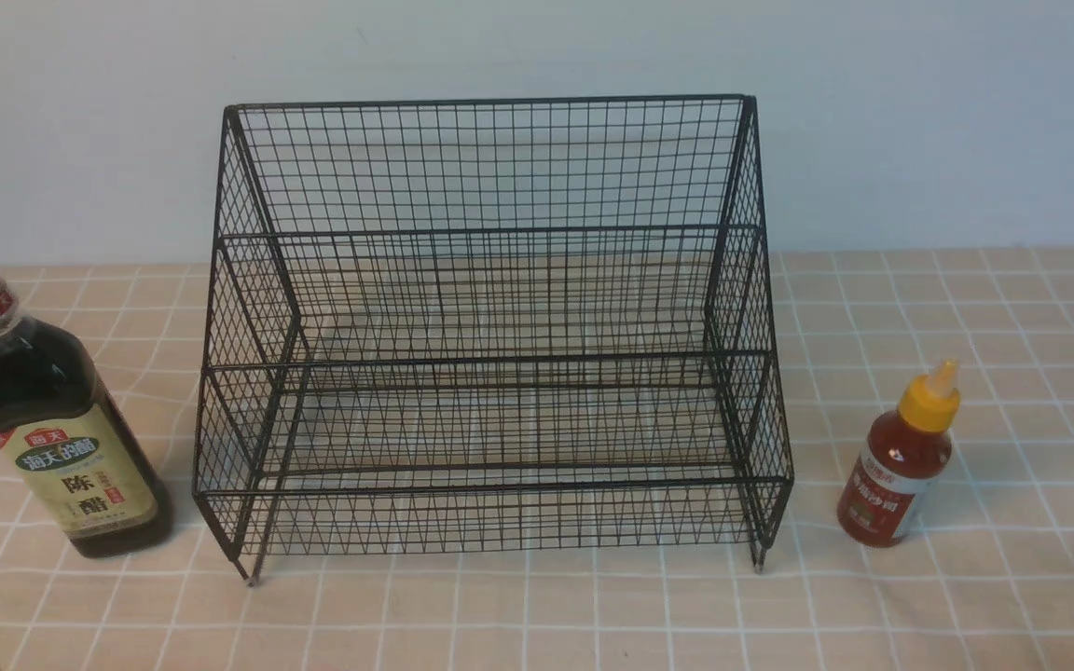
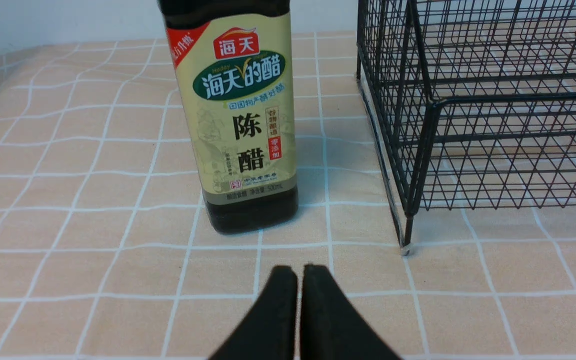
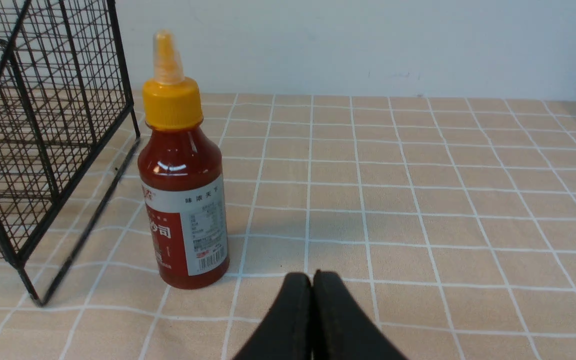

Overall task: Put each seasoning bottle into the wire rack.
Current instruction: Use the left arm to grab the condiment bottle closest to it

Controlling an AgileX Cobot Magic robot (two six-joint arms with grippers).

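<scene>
**Wire rack (image 1: 500, 357) flanked by two bottles on the counter (image 1: 537, 615)**

The black two-tier rack stood on its short legs at the middle of the checked counter. On its left, just beside it but apart, the tall dark vinegar bottle (image 1: 52, 419) (image 2: 238, 125) stood upright. On its right, a little further off, the small red sauce squeeze bottle (image 1: 896, 466) (image 3: 183, 200) stood upright too. The left pincer (image 2: 299, 280) was clenched on nothing, facing the vinegar bottle. The right pincer (image 3: 312, 285) was also clenched and empty, near the sauce bottle.

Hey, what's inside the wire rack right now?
Nothing: both shelves of the wire rack are bare. The vinegar bottle and sauce bottle stand outside it. The open mesh hides nothing.
</scene>
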